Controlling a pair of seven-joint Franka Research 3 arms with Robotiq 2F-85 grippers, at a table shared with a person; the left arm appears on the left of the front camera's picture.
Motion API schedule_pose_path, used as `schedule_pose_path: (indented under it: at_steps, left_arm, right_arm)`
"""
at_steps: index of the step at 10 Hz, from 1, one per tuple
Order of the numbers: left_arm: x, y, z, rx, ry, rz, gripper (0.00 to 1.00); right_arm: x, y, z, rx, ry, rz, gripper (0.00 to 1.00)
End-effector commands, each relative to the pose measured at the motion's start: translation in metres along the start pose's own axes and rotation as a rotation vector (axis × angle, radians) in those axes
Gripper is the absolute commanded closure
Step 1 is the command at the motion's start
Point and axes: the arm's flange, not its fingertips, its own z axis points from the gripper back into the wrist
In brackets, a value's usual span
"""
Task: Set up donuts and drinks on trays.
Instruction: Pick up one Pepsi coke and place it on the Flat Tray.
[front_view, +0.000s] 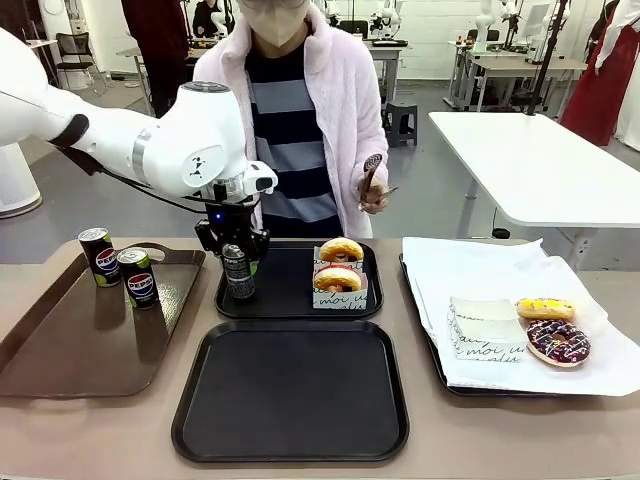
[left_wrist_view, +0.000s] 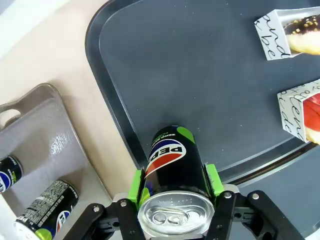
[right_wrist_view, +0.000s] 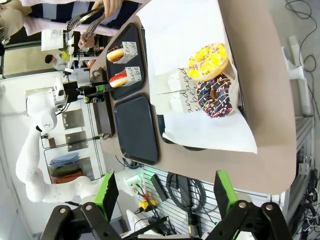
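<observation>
My left gripper (left_wrist_view: 174, 181) was clamped partway closed on a black can (left_wrist_view: 172, 155), green pads pressed to both its sides just under the top rim. The can stood upright over the far tray (front_view: 295, 290), just inside its left rim; I could not tell whether its base touched the floor. Right of it lay a bare stretch of tray, then two sleeved donuts (front_view: 339, 265) near the right rim. The near tray (front_view: 290, 390) sat just in front, the two rims almost touching. My right gripper (right_wrist_view: 165, 191) hung wide open, gripping nothing, off the table's edge. My can read PEPSI with the red-white-blue globe, as did the two cans (front_view: 120, 266) on the brown tray (front_view: 60, 350). The sleeves bore cursive script, legible only in fragments.
</observation>
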Motion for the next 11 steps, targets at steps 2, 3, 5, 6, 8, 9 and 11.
schedule_pose_path:
  at_steps: [2,3,5,6,8,9,11]
  left_arm:
    - [0.009,0.000,-0.001,0.023,0.013,0.027,0.42]
    - [0.008,0.000,-0.001,0.021,0.017,0.029,0.42]
    - [0.007,-0.002,0.002,0.012,0.017,0.020,0.00]
    - [0.007,-0.002,0.003,0.007,0.020,0.022,0.00]
    - [0.006,-0.002,0.004,0.006,0.027,0.019,0.10]
    - [0.007,-0.002,0.006,0.007,0.029,0.019,0.01]
    - [0.006,0.000,0.012,-0.007,0.031,0.023,0.00]
  right_arm:
    - [-0.001,0.001,0.000,0.002,0.005,0.000,0.00]
    - [-0.001,0.001,0.000,0.002,0.005,0.000,0.00]
    - [-0.001,0.001,0.000,0.002,0.005,0.000,0.00]
    - [-0.001,0.001,0.000,0.002,0.005,0.000,0.00]
    - [-0.001,0.001,0.000,0.002,0.005,0.000,0.00]
    - [-0.001,0.001,0.000,0.002,0.005,0.000,0.00]
    - [-0.001,0.001,0.000,0.002,0.005,0.000,0.00]
